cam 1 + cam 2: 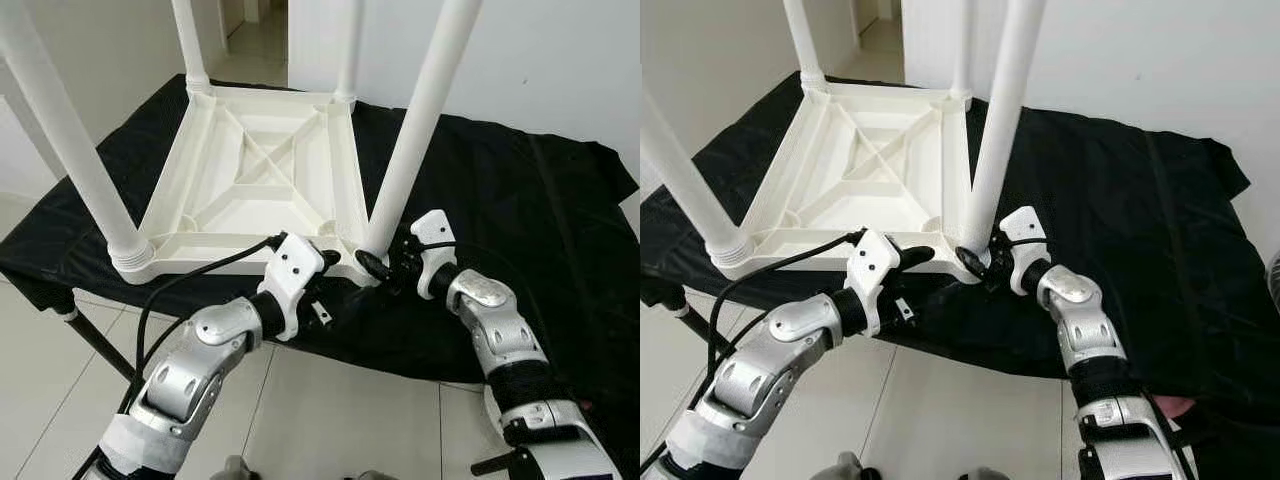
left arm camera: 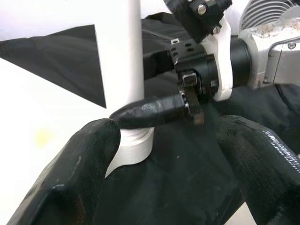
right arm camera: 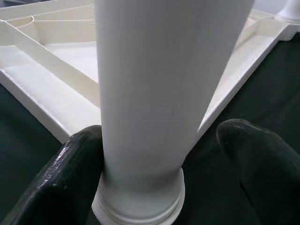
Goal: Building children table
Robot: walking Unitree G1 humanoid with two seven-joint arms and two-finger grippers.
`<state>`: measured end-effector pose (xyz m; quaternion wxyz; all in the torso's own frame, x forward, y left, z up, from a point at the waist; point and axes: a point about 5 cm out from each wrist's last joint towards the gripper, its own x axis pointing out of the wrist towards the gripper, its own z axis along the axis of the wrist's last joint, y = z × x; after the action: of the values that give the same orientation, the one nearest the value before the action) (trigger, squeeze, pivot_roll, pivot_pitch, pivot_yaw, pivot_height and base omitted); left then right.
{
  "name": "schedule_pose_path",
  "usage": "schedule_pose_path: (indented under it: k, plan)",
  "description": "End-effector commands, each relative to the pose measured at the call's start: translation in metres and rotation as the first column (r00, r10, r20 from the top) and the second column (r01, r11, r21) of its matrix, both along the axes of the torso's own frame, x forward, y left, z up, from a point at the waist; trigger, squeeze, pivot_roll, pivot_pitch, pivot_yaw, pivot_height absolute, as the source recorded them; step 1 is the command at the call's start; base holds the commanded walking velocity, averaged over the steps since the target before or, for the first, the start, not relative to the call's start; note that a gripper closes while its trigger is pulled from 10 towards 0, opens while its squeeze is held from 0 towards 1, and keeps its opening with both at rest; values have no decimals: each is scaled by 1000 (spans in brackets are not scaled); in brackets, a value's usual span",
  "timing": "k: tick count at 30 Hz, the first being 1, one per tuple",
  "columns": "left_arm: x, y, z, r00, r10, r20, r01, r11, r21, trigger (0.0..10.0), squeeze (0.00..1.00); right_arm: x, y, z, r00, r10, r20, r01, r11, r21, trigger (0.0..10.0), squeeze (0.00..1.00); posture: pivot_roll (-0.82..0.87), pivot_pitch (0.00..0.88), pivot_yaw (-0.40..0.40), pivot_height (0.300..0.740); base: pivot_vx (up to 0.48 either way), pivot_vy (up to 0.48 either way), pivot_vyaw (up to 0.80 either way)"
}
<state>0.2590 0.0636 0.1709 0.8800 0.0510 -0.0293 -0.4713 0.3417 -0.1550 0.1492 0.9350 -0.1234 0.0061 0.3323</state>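
Observation:
A white plastic children's table (image 1: 250,170) lies upside down on a black cloth (image 1: 520,200), with its legs pointing up. My right gripper (image 1: 380,258) is at the base of the near-right leg (image 1: 415,130). It is open, with one finger on each side of that leg (image 3: 150,93); one finger (image 3: 70,173) touches it and the other stands a little apart. My left gripper (image 1: 332,280) is open at the tabletop's front edge, just left of that corner, holding nothing. In the left wrist view its fingers (image 2: 70,173) frame the leg base (image 2: 133,145) and the right gripper's finger (image 2: 150,112).
The cloth covers a stand with thin dark legs (image 1: 95,340) over a pale tiled floor (image 1: 340,410). The near-left leg (image 1: 70,140) rises close to my left arm. A black cable (image 1: 190,280) runs along that arm. White walls stand behind.

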Motion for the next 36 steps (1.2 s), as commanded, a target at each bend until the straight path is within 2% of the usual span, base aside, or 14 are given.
schedule_pose_path:
  k: [1, 3, 6, 10, 11, 12, 15, 16, 26, 27, 28, 30, 35, 36]
  plan:
    - [1, 0, 0, 1000, -21, 0, 21, 1000, 6, 10000, 0, 4, -2, 4, 1000, 20, 8, -20, 1000, 1, 10000, 0, -74, 21, -1, 740, 0, 0, 0]
    - [1, 0, 0, 1000, -21, 0, 21, 1000, 6, 10000, 0, 4, -2, 4, 1000, 20, 8, -20, 1000, 1, 10000, 0, -74, 21, -1, 740, 0, 0, 0]
    - [2, 1, 1, 1000, -21, 5, 21, 1000, 11, 10000, 0, 12, 8, 2, 995, 101, -13, -101, 994, -28, 10000, 0, -67, 18, 2, 740, 0, 0, 0]
    - [2, 1, 2, 1000, -19, 7, 18, 1000, 12, 10000, 0, 14, 15, -3, 991, 133, -30, -134, 990, -39, 10000, 0, -63, 17, 1, 740, 0, 0, 0]
    - [2, 1, 2, 1000, -17, 9, 17, 1000, 12, 10000, 0, 15, 16, -6, 989, 143, -43, -145, 989, -39, 9059, 0, -58, 14, -2, 740, 0, 0, 0]
    - [2, 1, 2, 1000, -16, 9, 16, 1000, 12, 10000, 0, 16, 17, -8, 987, 151, -47, -154, 987, -51, 4745, 0, -58, 14, -2, 740, 0, 0, 0]
    - [2, 1, 2, 1000, -16, 9, 16, 1000, 12, 10000, 0, 16, 17, -8, 987, 151, -47, -154, 987, -51, 4745, 0, -58, 14, -2, 740, 0, 0, 0]
    - [2, 1, 2, 1000, -14, 10, 14, 1000, 11, 10000, 0, 15, 17, -9, 985, 164, -49, -166, 984, -56, 0, 0, -53, 14, -8, 740, 0, 0, 0]
    - [1, -1, 1, 1000, -16, 9, 16, 1000, 6, 10000, 0, 15, 5, -11, 984, 169, -52, -171, 984, -43, 0, 0, -60, 7, -17, 740, 0, 0, 0]
    - [0, -1, 0, 1000, -19, 8, 19, 1000, 6, 10000, 0, 14, 3, -13, 986, 158, -49, -160, 986, -43, 3412, 0, -63, 5, -16, 740, 0, 0, 0]
    - [0, -2, 0, 1000, -23, 7, 23, 1000, 6, 10000, 0, 14, 1, -14, 990, 135, -41, -137, 990, -39, 10000, 0, -64, 4, -16, 740, 0, 0, 0]
    - [-1, -2, 0, 1000, -26, 6, 25, 1000, 6, 10000, 0, 14, 0, -15, 992, 118, -36, -120, 992, -37, 10000, 0, -64, 4, -16, 740, 0, 0, 0]
    - [1, -3, 1, 1000, -29, 6, 29, 1000, 3, 10000, 0, 15, 1, -13, 998, -65, 1, 65, 998, 3, 10000, 0, -77, 25, -12, 740, 0, 0, 0]
    - [1, -3, 1, 1000, -29, 6, 29, 1000, 3, 10000, 0, 15, 1, -13, 998, -65, 1, 65, 998, 3, 10000, 0, -77, 25, -12, 740, 0, 0, 0]
